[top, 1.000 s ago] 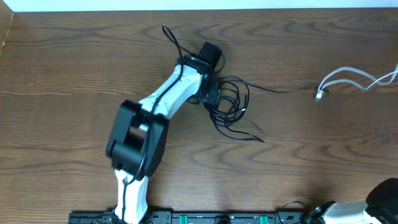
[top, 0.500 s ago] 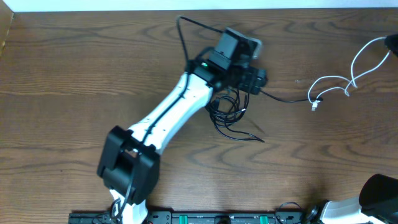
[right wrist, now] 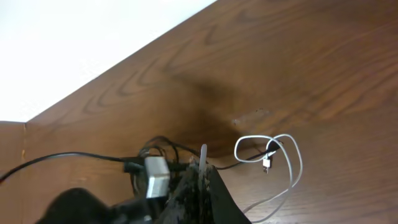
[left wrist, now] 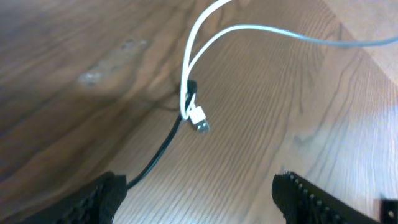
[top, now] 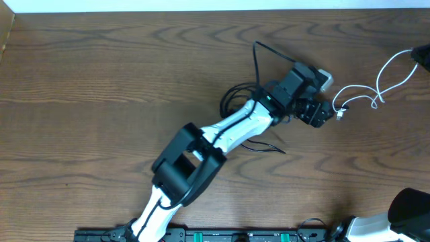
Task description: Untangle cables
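The white cable [top: 376, 87] runs from its plug [top: 342, 111] up to my right gripper [top: 423, 57] at the frame's right edge. In the right wrist view the right gripper [right wrist: 203, 169] is shut on the white cable [right wrist: 289, 163], a short end poking up between its fingers. My left gripper [top: 326, 113] is open just left of the plug. In the left wrist view the left gripper [left wrist: 199, 183] has bare table between its fingers, and the white plug [left wrist: 198, 119] lies ahead, touching a black cable [left wrist: 163, 146]. The black coil [top: 235, 101] is partly under the left arm.
A loose black strand [top: 269, 146] lies below the left forearm. The left arm's own thick wire [top: 259, 57] arches above its wrist. The table's back edge meets a white wall [top: 201, 5]. The left wrist camera's grey box [right wrist: 155, 174] sits close to the left gripper's fingers.
My left arm swung right, from over the black coil to the white cable's plug end. The white cable's far end moved left and a little lower.
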### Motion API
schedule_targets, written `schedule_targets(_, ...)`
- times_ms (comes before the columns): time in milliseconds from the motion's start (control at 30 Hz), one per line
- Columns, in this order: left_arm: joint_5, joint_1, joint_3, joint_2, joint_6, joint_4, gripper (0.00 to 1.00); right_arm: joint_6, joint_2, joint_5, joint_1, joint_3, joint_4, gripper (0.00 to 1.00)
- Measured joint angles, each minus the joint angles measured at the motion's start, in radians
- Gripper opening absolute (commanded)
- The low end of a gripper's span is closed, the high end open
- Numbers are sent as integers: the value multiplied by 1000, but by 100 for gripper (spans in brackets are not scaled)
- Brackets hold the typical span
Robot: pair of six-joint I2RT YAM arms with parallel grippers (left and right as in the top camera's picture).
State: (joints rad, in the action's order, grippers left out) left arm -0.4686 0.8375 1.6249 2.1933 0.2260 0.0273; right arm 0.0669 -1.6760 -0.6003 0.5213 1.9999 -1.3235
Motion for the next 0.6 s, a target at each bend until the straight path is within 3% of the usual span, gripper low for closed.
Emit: schedule_targets(600,214,14,0,150,57,-238,70,-45,0,6,-13,0,-33,1)
